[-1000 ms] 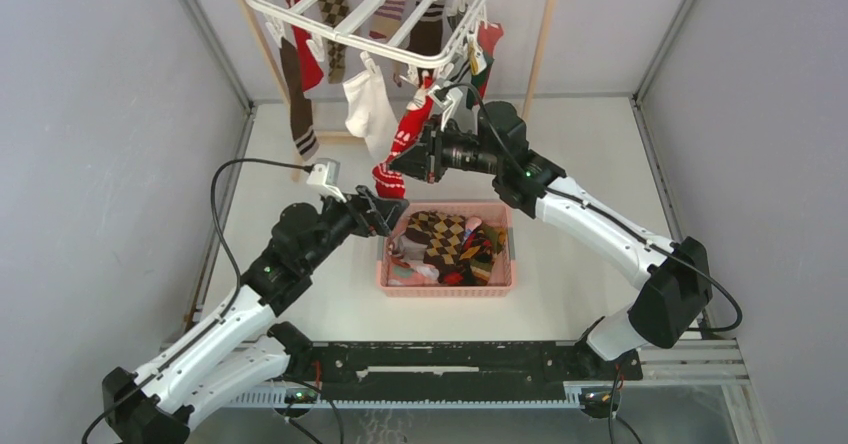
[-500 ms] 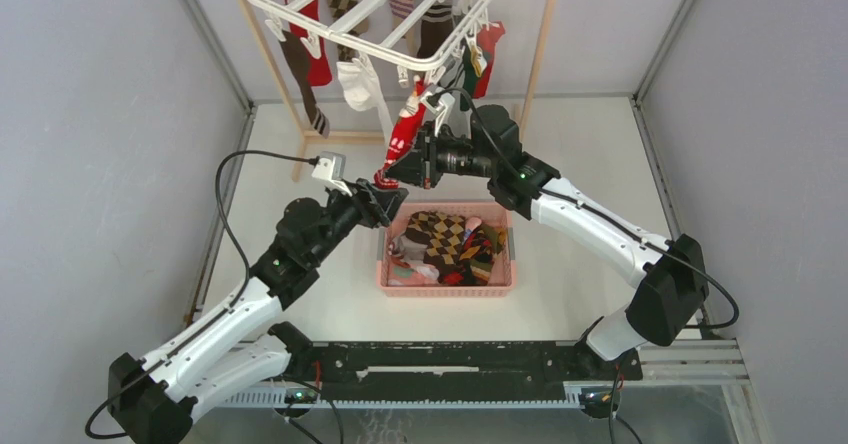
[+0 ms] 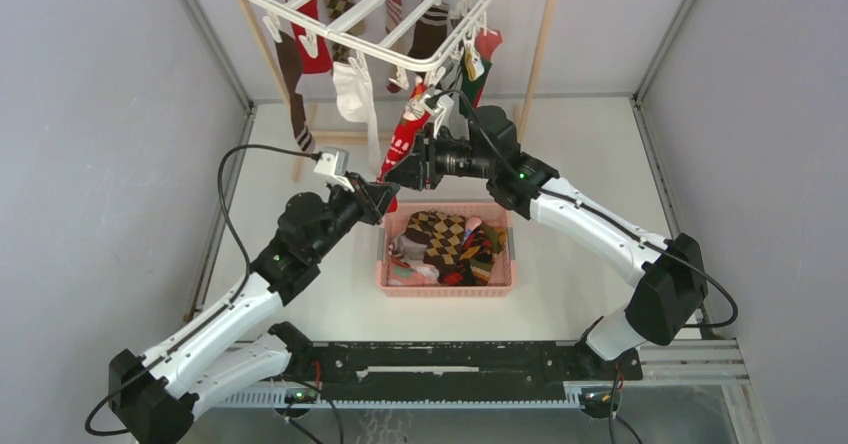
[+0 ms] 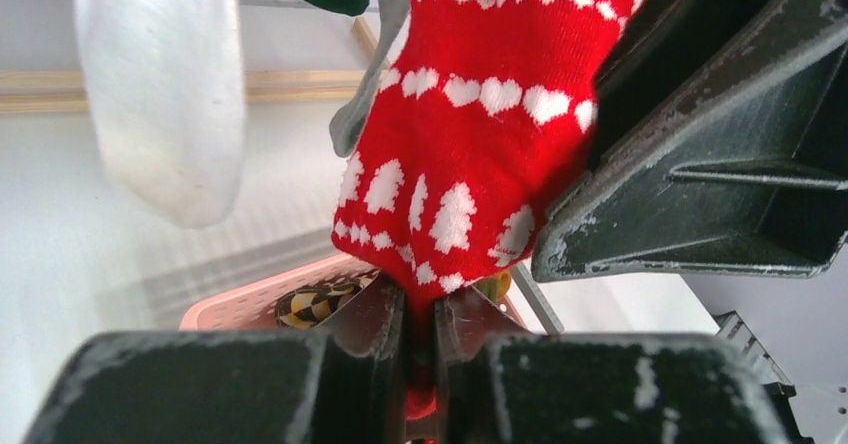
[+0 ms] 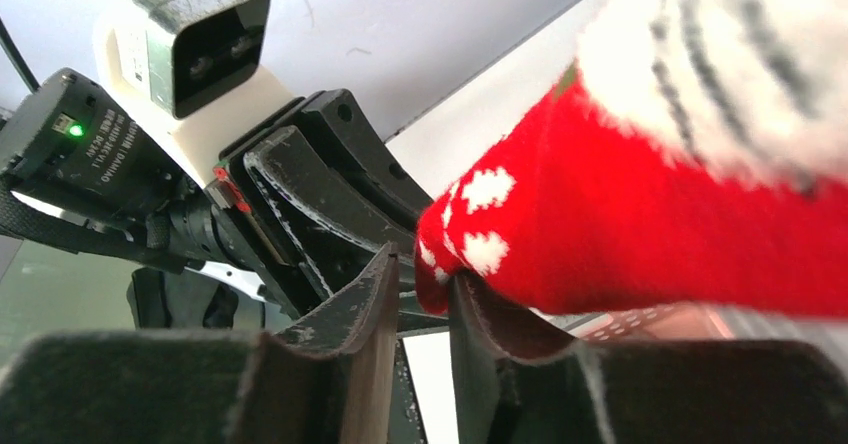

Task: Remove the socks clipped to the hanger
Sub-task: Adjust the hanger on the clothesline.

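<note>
Sock (image 4: 460, 134) — toe apparently in left hand (image 4: 420, 329)

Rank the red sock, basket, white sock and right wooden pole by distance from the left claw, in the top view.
1. Red sock: its toe is pinched in the left claw.
2. Basket: just right of the claw, lower down.
3. White sock: hanging behind, slightly left.
4. Right pole: far back right.

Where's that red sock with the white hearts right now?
Top view, centre: the red sock hangs from the hanger, near the pink basket, its toe pinched by the left gripper.
</note>
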Controlling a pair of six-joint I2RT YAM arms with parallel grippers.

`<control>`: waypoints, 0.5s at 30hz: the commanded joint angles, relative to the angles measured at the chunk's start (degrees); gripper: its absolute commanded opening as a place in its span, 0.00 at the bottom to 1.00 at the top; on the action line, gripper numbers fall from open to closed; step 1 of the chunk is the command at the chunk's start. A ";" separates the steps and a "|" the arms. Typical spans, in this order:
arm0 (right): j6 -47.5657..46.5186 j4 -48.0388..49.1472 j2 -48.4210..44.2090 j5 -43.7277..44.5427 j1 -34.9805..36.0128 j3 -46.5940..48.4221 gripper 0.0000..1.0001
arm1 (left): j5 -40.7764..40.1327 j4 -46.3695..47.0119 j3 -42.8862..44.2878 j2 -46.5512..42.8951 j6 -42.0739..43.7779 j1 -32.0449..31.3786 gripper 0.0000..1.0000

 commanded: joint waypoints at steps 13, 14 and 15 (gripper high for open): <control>-2.22 -6.38 -11.93 0.96 -5.36 -4.94 0.59 | -0.84 -9.32 10.94 -0.86 -0.35 1.28 0.13; -2.32 -6.64 -12.87 0.80 -6.10 -5.51 0.60 | -0.79 -10.68 11.44 -0.90 -0.40 1.57 0.13; -2.33 -6.91 -13.74 0.53 -6.80 -6.12 0.60 | -0.67 -11.73 11.89 -0.91 -0.46 2.00 0.14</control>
